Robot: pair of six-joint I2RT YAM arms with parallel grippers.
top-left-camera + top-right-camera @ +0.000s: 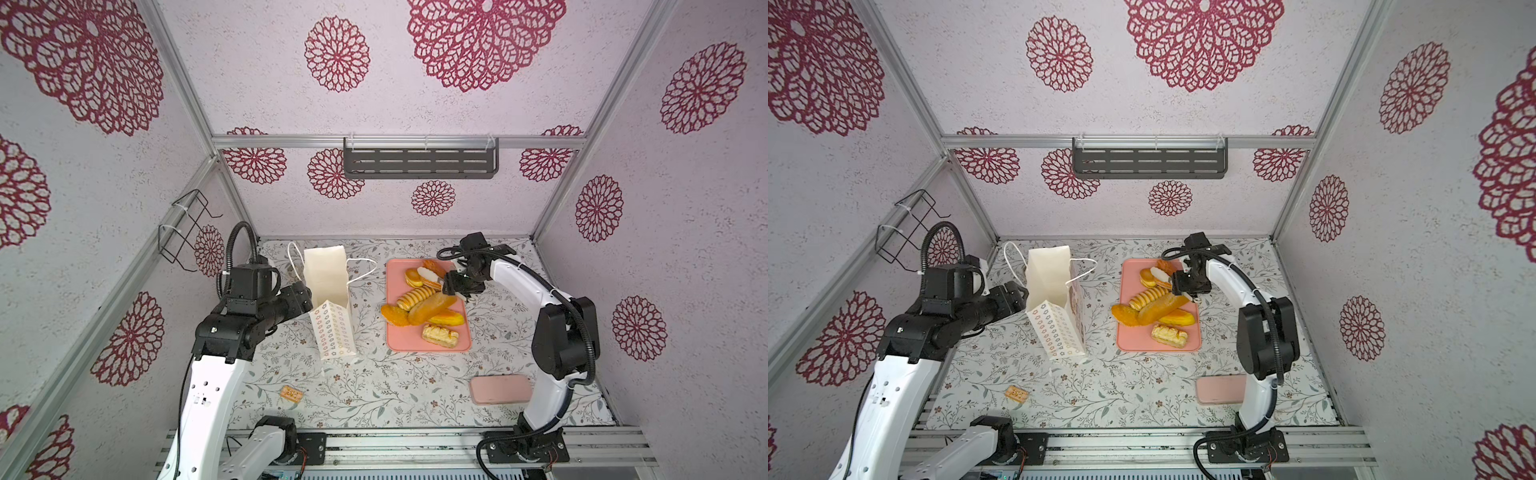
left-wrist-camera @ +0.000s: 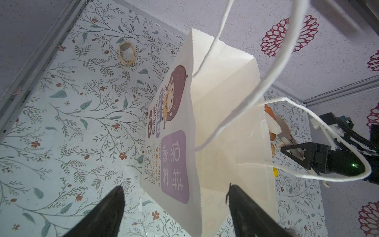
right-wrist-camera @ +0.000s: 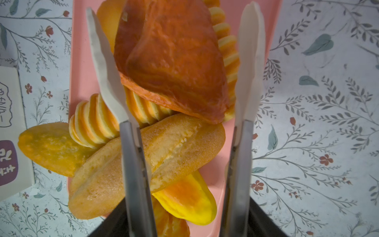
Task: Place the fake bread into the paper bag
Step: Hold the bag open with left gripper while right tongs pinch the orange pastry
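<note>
The white paper bag (image 1: 328, 286) (image 1: 1050, 282) stands upright with its mouth open at the back left. My left gripper (image 1: 306, 291) (image 2: 176, 186) is open and is beside the bag's left wall at the rim. Several pieces of fake bread lie piled on the pink tray (image 1: 465, 345), among them a long loaf (image 1: 430, 308) (image 3: 143, 164) and a ridged roll (image 1: 415, 297). My right gripper (image 1: 452, 286) (image 3: 184, 223) holds metal tongs (image 3: 246, 61). Their white tips stand apart on either side of an orange-brown flaky pastry (image 3: 172, 59) at the tray's far end.
A pink case (image 1: 500, 388) lies at the front right beside the right arm. A small tan cracker (image 1: 291, 393) sits at the front left. A wire rack (image 1: 187, 228) hangs on the left wall and a dark shelf (image 1: 419, 162) on the back wall.
</note>
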